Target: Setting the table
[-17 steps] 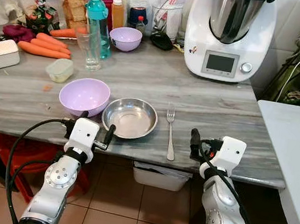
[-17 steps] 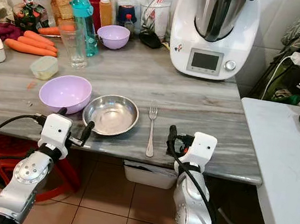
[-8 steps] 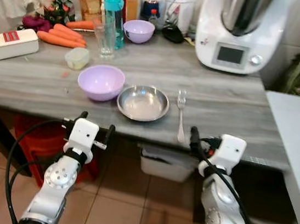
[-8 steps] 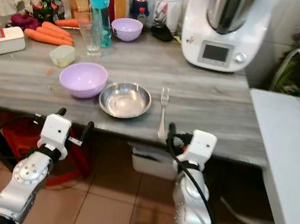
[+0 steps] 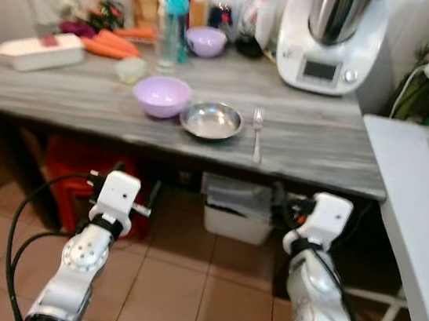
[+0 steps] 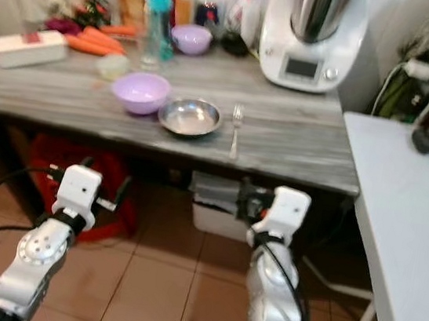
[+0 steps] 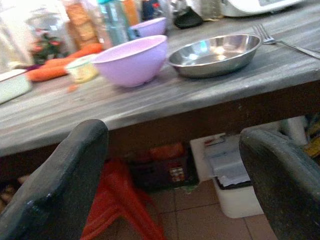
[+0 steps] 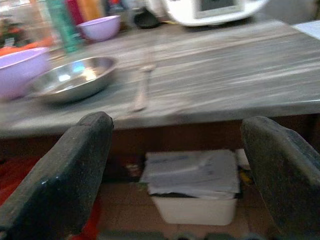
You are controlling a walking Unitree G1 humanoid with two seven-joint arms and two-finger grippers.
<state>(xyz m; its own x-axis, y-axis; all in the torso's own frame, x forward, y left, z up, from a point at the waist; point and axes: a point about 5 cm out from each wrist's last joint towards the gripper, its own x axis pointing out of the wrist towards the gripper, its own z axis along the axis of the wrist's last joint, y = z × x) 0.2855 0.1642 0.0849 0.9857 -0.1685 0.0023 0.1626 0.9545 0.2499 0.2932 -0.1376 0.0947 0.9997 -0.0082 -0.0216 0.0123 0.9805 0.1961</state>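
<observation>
Your left gripper (image 7: 170,175) and right gripper (image 8: 177,170) are in front of table edge, fingers spread wide, holding nothing. White bin (image 5: 239,215) and red stool (image 5: 86,171) sit under table (image 5: 318,154) ahead of you. On tabletop near front edge: lilac bowl (image 5: 162,95), steel plate (image 5: 212,120) just beside it, fork (image 5: 258,133) right of plate. Farther back: carrots (image 5: 111,44), teal bottle (image 5: 173,20), second lilac bowl (image 5: 206,41), white cooking machine (image 5: 329,37). White side table (image 5: 420,219) at your right.
</observation>
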